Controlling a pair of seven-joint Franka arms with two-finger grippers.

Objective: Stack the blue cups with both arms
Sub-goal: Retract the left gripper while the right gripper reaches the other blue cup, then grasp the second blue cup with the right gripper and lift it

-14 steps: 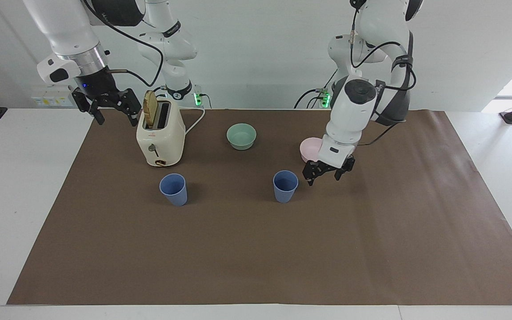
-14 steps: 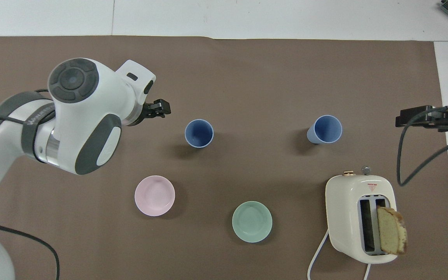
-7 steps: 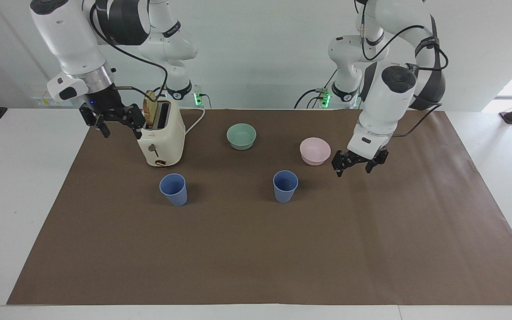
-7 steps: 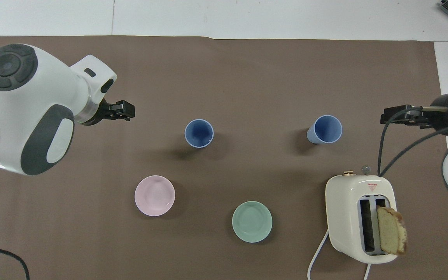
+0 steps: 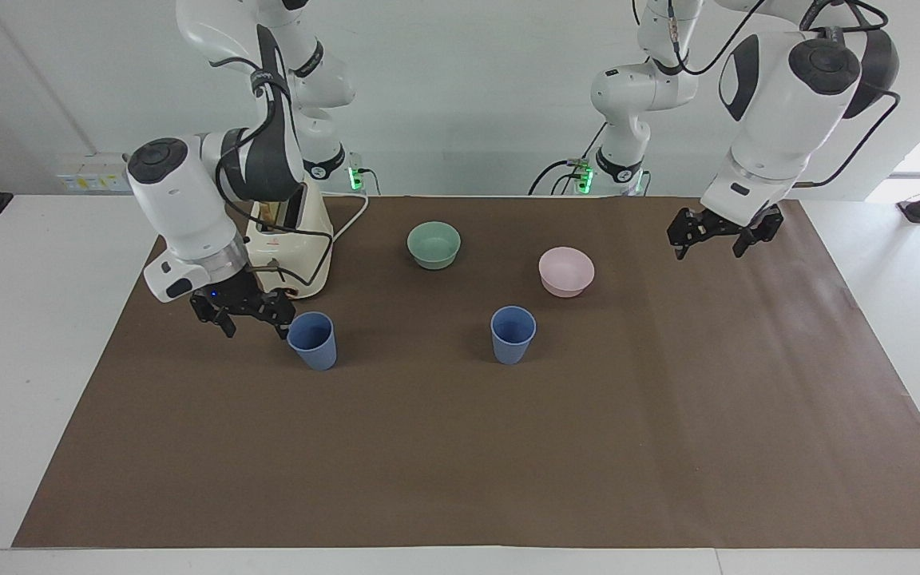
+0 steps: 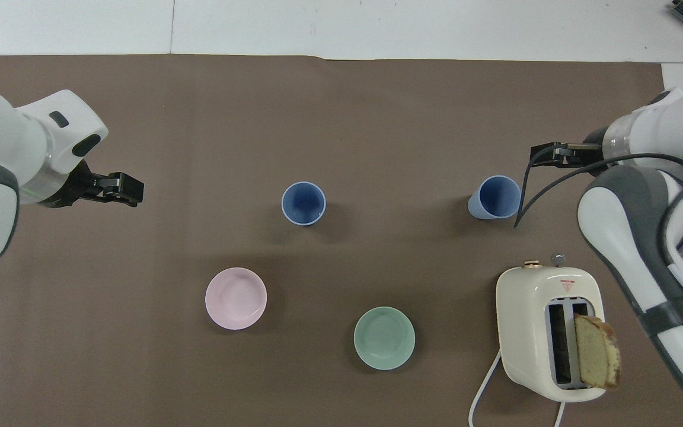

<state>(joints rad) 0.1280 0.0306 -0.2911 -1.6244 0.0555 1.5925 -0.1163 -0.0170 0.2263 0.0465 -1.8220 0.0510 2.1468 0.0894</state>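
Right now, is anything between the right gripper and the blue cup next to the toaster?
Nothing visible. The right gripper, jaws open, hangs higher than that blue cup and off to its side, with only air between them. The toaster stands nearer the robots, off that line.

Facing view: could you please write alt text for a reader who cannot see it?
The right gripper, open, hangs well above the table, to the side of one blue cup; a second blue cup stands apart, unstacked. The left gripper, open, hangs over the brown mat near a pink bowl; a green bowl and toaster stand nearer the robots.
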